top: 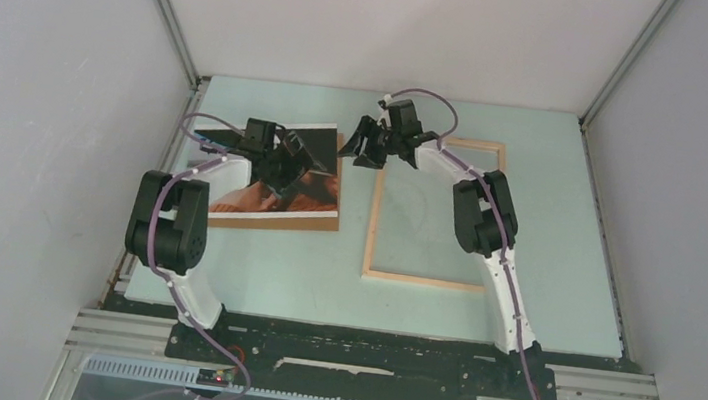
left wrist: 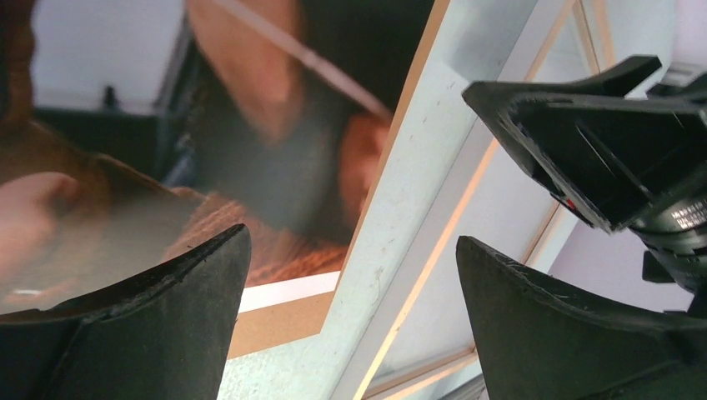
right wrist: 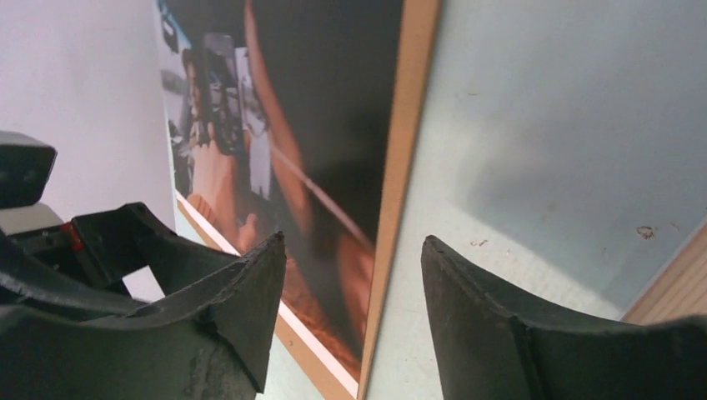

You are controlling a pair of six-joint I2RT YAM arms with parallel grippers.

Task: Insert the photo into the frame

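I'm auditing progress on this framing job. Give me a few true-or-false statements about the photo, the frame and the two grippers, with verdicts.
1. The photo lies on the brown backing board. True.
2. The photo sits inside the frame. False: the frame is empty and lies to the right of the board.
3. The frame stands upright. False: it lies flat on the table.
4. The left gripper and the right gripper are both open and hold nothing. True.

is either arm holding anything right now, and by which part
Nothing is held. The left gripper hangs open over the white-bordered colour photo print; the right gripper stands open by its edge, fingers apart, gripping nothing.
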